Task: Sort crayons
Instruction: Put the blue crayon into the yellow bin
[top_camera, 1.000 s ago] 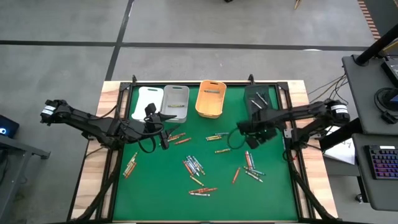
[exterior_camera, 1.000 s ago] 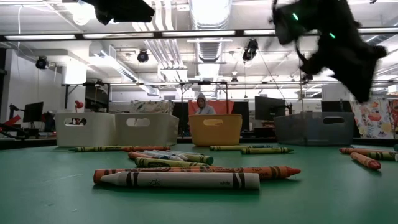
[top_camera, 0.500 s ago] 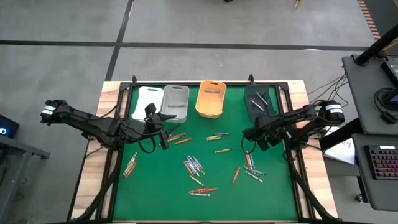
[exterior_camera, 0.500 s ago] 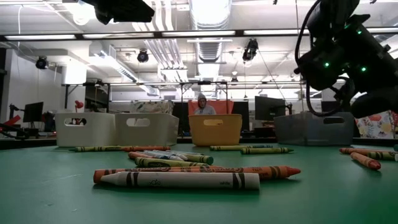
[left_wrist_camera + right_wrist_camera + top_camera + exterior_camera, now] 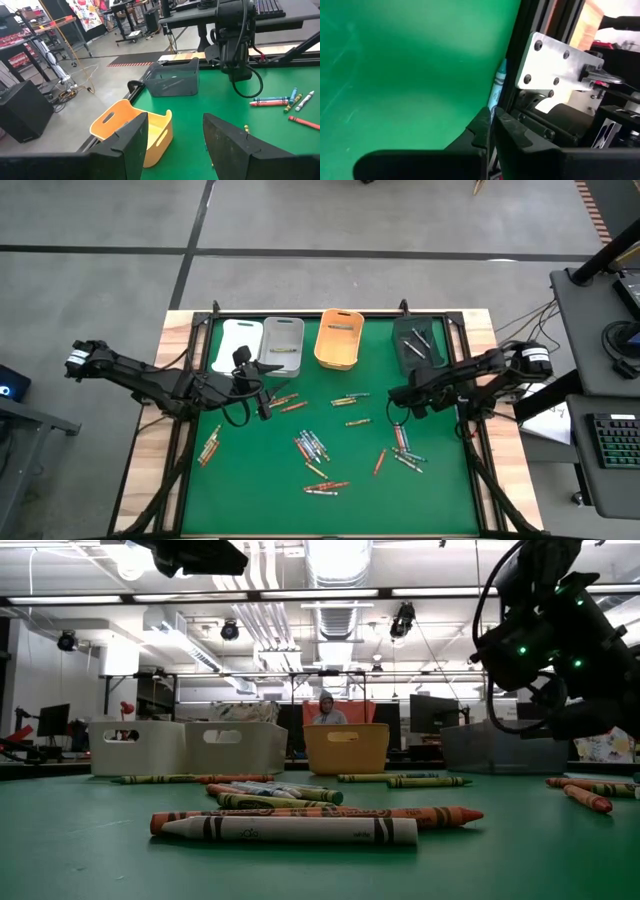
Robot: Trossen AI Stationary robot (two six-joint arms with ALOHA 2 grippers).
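Note:
Several crayons lie loose on the green mat, in clusters at the middle (image 5: 312,448), at the right (image 5: 402,445) and at the left (image 5: 210,445). My right gripper (image 5: 447,402) is shut and points steeply down at the mat, by its right edge. In the right wrist view a blue crayon (image 5: 497,87) lies just past its shut fingertips (image 5: 490,117). My left gripper (image 5: 262,402) hangs open and high above the mat's left half, with nothing between its fingers (image 5: 175,150). My right gripper's shut fingertips stand at the end of the blue crayon (image 5: 495,102). The fingers themselves hide that spot, so I cannot tell whether they touch the crayon.
Along the far edge stand a white bin (image 5: 236,345), a grey bin (image 5: 283,346), an orange bin (image 5: 338,338) and a black bin (image 5: 415,340) with a few crayons in it. A black frame (image 5: 470,460) borders the mat. A person sits in the room beyond (image 5: 324,708).
My right gripper has come down from beside the black bin toward the mat, shifting a little toward the right edge, and has rolled and tipped more steeply downward. The crayons on the mat lie as before.

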